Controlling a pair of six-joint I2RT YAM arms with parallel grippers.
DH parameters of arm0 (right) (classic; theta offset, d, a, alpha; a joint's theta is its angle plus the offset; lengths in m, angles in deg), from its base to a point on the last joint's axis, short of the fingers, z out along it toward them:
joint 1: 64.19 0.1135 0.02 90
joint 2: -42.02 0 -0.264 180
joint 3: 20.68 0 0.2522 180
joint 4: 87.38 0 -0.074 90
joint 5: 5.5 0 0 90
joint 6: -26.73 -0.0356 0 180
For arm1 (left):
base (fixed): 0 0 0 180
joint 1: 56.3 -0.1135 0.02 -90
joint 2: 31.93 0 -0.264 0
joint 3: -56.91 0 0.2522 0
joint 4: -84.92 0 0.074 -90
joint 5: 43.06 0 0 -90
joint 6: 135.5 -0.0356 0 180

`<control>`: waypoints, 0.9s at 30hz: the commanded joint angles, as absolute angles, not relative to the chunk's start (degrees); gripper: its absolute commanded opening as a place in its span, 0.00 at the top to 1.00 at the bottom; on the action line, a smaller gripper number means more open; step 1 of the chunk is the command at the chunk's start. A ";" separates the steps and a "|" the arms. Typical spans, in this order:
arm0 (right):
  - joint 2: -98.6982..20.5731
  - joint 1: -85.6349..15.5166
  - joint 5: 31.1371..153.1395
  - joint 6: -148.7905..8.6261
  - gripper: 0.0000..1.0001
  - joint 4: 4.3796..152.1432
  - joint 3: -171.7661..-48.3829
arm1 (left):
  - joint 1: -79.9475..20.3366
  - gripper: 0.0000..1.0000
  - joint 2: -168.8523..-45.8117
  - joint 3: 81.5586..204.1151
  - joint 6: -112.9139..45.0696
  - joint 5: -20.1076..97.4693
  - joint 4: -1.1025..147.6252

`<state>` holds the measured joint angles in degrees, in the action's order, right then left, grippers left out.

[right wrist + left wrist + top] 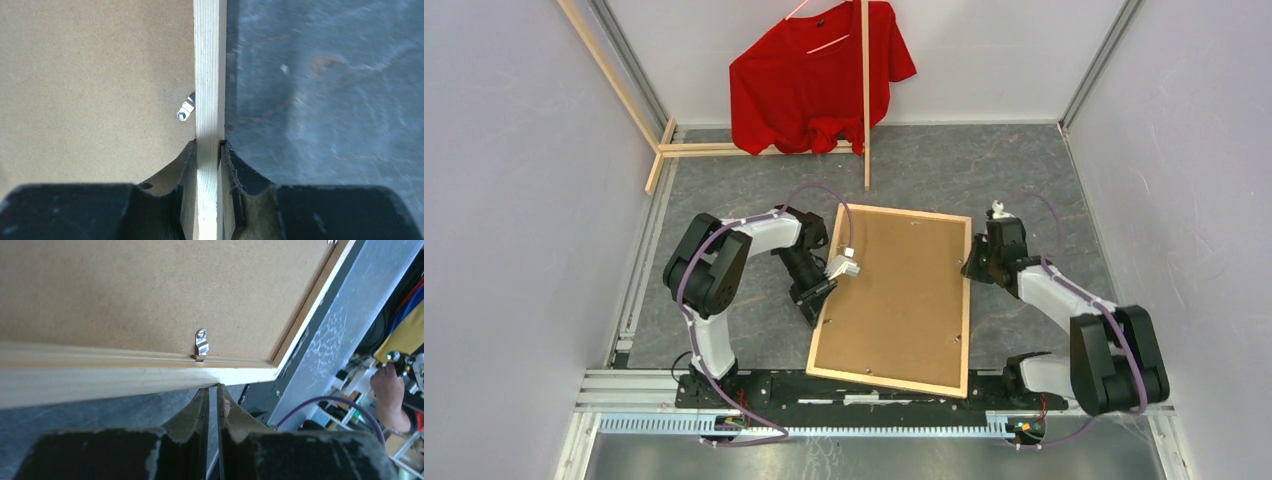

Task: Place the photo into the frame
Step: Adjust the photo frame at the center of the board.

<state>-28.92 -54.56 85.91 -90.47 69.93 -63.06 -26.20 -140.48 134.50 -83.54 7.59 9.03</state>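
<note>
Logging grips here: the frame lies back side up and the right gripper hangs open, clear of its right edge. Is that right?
No: the right gripper is closed on the frame's right edge, as the right wrist view shows. The frame does lie back side up.

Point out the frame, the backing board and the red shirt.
frame (210, 75): right wrist view, on its wood strip.
backing board (894, 300): top view, its brown middle.
shirt (809, 80): top view, its red middle.

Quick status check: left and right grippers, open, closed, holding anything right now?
Left gripper: closed, nothing seen between its fingers, tips at the frame edge.
Right gripper: closed on the frame's wood rail.
</note>
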 commanded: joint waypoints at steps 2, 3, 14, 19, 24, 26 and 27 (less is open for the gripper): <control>-38.29 -48.62 99.17 -90.82 0.72 71.80 -72.28 | -23.19 0.85 -140.47 136.01 -87.91 -0.13 11.70; -40.65 -47.91 99.51 -90.88 0.71 72.16 -73.77 | -23.11 0.85 -140.86 136.20 -87.99 0.00 11.32; -59.13 -39.70 100.34 -90.67 0.59 69.49 -91.85 | -21.24 0.75 -141.48 136.53 -91.35 -0.79 8.84; -60.10 -39.74 98.76 -88.86 0.35 68.32 -93.99 | -21.18 0.62 -139.25 139.77 -94.25 0.54 3.76; -54.37 -39.75 91.46 -87.53 0.17 64.55 -94.07 | -25.84 0.61 -136.37 147.80 -93.35 6.82 2.78; -49.94 -39.75 89.08 -87.93 0.15 63.52 -91.63 | -30.67 0.62 -137.68 152.60 -91.33 8.98 4.22; -47.14 -39.79 88.39 -88.18 0.15 63.39 -89.53 | -33.59 0.62 -138.72 155.57 -89.42 10.22 5.94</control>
<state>-56.85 -39.72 94.17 -88.68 65.78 -92.46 -25.04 -139.69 146.59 -90.76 5.27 3.17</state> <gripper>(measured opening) 0.842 0.383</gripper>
